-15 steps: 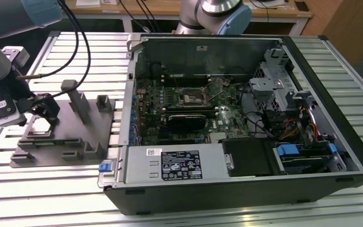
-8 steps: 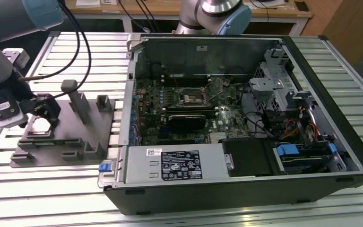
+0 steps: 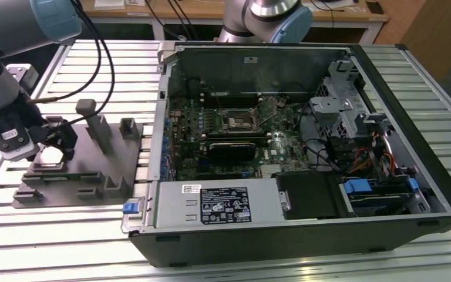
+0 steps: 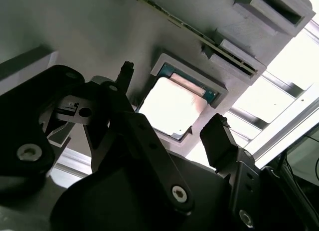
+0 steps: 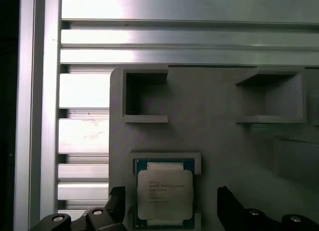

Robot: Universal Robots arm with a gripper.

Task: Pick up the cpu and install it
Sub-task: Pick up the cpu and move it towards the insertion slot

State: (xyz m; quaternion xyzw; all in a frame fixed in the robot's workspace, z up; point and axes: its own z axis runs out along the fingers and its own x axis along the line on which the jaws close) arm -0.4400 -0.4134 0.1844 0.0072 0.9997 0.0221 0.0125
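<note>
The cpu (image 5: 164, 193), a flat square chip with a pale silvery top, lies in a shallow pocket of the grey fixture plate (image 5: 224, 136). It also shows as a bright square cpu (image 4: 172, 109) in the second wrist view, and as a small pale cpu (image 3: 49, 157) at the exterior view's left. My gripper (image 5: 170, 196) hovers just over it, open, with one dark finger (image 5: 117, 197) on each side of the chip. In the second wrist view the gripper (image 4: 171, 102) straddles the pocket in the same way, and nothing is held. The gripper (image 3: 54, 147) sits low over the plate.
An open computer case (image 3: 304, 235) lies to the exterior view's right of the fixture, its motherboard socket (image 3: 239, 120) exposed near the middle. Grey upright blocks (image 3: 98, 126) rise from the fixture plate beside the gripper. A slatted aluminium table (image 3: 53, 235) carries everything.
</note>
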